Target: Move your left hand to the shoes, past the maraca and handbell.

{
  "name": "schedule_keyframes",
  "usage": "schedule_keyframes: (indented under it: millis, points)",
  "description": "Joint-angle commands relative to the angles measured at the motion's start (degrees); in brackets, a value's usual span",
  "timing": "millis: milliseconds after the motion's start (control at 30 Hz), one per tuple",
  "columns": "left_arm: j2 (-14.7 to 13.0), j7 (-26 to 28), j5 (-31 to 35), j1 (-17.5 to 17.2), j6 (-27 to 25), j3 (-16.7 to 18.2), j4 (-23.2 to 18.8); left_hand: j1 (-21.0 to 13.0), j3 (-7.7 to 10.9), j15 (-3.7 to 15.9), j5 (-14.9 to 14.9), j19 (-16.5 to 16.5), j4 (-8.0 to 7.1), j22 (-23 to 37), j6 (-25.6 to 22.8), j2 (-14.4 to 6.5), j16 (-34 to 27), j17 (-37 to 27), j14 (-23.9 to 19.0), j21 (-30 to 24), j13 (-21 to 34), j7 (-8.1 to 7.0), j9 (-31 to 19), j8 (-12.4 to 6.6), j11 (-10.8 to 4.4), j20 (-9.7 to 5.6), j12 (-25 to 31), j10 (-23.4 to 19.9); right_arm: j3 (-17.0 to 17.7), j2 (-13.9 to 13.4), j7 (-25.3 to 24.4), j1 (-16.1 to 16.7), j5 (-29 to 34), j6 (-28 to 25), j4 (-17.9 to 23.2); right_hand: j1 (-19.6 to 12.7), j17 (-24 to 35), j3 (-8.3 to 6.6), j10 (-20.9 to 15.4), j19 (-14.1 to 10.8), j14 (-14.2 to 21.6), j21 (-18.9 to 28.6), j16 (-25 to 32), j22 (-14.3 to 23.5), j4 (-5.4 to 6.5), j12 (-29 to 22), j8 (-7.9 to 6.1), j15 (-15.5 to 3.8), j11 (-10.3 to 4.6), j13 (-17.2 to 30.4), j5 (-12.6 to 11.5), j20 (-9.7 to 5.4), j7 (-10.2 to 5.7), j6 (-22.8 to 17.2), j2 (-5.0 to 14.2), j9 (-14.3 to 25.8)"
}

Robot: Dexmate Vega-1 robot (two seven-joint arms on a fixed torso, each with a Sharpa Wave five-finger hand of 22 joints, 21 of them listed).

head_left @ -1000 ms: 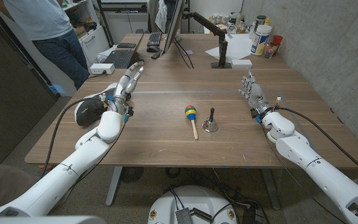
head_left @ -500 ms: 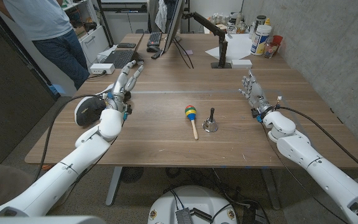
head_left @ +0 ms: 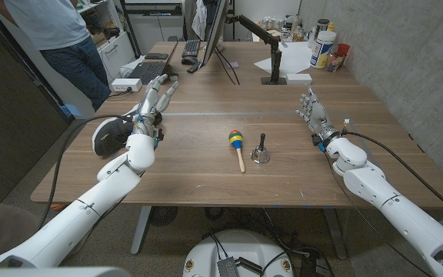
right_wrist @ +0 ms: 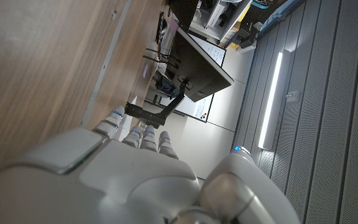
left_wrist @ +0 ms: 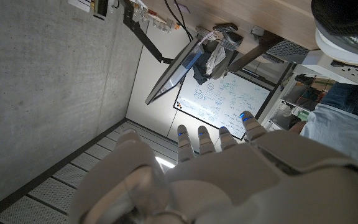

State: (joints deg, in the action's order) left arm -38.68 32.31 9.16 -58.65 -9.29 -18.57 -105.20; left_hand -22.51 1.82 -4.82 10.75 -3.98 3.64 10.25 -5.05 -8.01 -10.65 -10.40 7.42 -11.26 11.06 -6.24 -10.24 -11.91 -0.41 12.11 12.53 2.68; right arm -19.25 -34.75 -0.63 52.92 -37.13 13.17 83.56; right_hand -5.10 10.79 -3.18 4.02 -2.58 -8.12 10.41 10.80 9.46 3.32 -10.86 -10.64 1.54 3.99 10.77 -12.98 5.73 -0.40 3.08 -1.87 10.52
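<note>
My left hand (head_left: 151, 108), fingers apart and holding nothing, is just beside the shoes (head_left: 111, 136) at the table's (head_left: 206, 173) left edge. The maraca (head_left: 237, 143) and handbell (head_left: 261, 151) lie well to the right of the shoes. My right hand (head_left: 314, 117) waits, fingers loosely extended and empty.

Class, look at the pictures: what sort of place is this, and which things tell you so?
Most likely an office or lab workspace: a monitor on an arm, a keyboard behind it, and a whiteboard covered in notes.
</note>
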Motion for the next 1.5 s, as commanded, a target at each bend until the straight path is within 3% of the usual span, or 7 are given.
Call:
schedule_keyframes:
  millis: [33,300,533,800,933,1267,1500]
  points:
    - [0.33,3.10,5.34,0.23,-6.85,-1.52,-2.23,-0.74,0.32,0.01,-0.27,0.53,0.15,0.26,-0.48,0.15,-0.50,-0.12,-0.31,-0.41,0.25,-0.05,-0.22,-0.17,-0.08,0.11,0.47,-0.36,0.22,-0.28,-0.16,0.27,-0.06,-0.12,0.20,-0.34,0.29,0.06,0.44,0.25,-0.40,0.10,0.25,0.21,-0.21,-0.30,-0.49,0.19,0.22,0.20,-0.22,0.13,0.28,0.49,0.46,0.30]
    - [0.17,4.02,8.70,0.42,-11.45,-2.65,-3.67,-0.87,0.44,-0.06,-0.31,0.74,0.28,0.27,-0.74,0.18,-0.56,-0.12,-0.53,-0.47,0.25,-0.09,-0.22,-0.16,-0.03,0.14,0.53,-0.58,0.27,-0.10,-0.07,0.15,-0.29,-0.11,-0.03,-0.36,0.29,0.07,0.46,0.28,-0.45,0.11,0.25,0.21,-0.23,-0.32,-0.50,0.18,0.25,0.20,-0.21,0.09,0.28,0.49,0.52,0.30]
    - [1.57,5.53,12.10,0.81,-19.19,-3.86,-5.51,-0.99,0.57,-0.02,-0.37,1.11,0.42,0.29,-1.26,0.23,-0.59,-0.13,-0.72,-0.59,0.25,0.07,-0.22,-0.21,0.11,0.13,0.62,-0.89,0.09,0.10,0.27,-0.08,-0.20,0.18,-0.69,-0.38,0.30,0.08,0.48,0.30,-0.57,0.13,0.24,0.21,-0.25,-0.33,-0.52,0.15,0.23,0.20,-0.20,0.11,0.26,0.42,0.56,0.30]
    - [1.34,5.33,13.03,1.14,-21.74,-4.54,-5.98,-1.04,0.65,-0.22,-0.43,1.36,0.54,0.30,-1.46,0.34,-0.45,-0.14,-0.48,-0.64,0.25,0.21,-0.22,-0.11,0.13,0.17,0.60,-0.94,0.10,0.26,0.41,-0.15,-0.52,0.08,-0.91,-0.42,0.30,0.10,0.44,0.34,-0.65,0.14,0.24,0.21,-0.29,-0.36,-0.57,0.14,0.21,0.20,-0.19,0.13,0.23,0.30,0.61,0.30]
    - [1.44,4.91,14.12,1.41,-25.36,-5.21,-6.73,-1.06,0.69,-0.28,-0.46,1.39,0.60,0.30,-1.54,0.39,-0.37,-0.15,-0.30,-0.62,0.25,0.35,-0.23,-0.06,0.21,0.19,0.54,-0.85,-0.07,0.32,0.70,-0.31,-0.31,0.34,-1.29,-0.44,0.31,0.11,0.46,0.37,-0.69,0.14,0.26,0.21,-0.31,-0.37,-0.57,0.09,0.31,0.20,-0.18,0.13,0.25,0.28,0.66,0.30]
    - [1.56,5.10,15.01,1.76,-29.38,-5.84,-7.08,-1.11,0.79,-0.40,-0.48,1.41,0.71,0.29,-1.59,0.42,-0.25,-0.16,0.00,-0.58,0.26,0.36,-0.23,0.07,0.44,0.21,0.36,-0.48,-0.18,0.37,0.90,-0.40,-0.36,0.32,-1.38,-0.48,0.31,0.13,0.46,0.41,-0.73,0.16,0.29,0.21,-0.35,-0.39,-0.57,0.16,0.28,0.20,-0.17,0.08,0.25,0.27,0.72,0.30]
    - [1.42,5.95,14.70,1.74,-29.22,-5.71,-6.39,-1.15,0.89,-0.40,-0.50,1.50,0.78,0.30,-1.75,0.42,-0.34,-0.17,-0.23,-0.58,0.26,0.44,-0.23,0.12,0.61,0.19,0.56,-1.05,-0.14,0.36,0.84,-0.29,-0.42,0.30,-1.34,-0.48,0.32,0.15,0.47,0.48,-0.77,0.15,0.29,0.21,-0.37,-0.40,-0.57,0.09,0.32,0.19,-0.16,0.05,0.23,0.26,0.76,0.30]
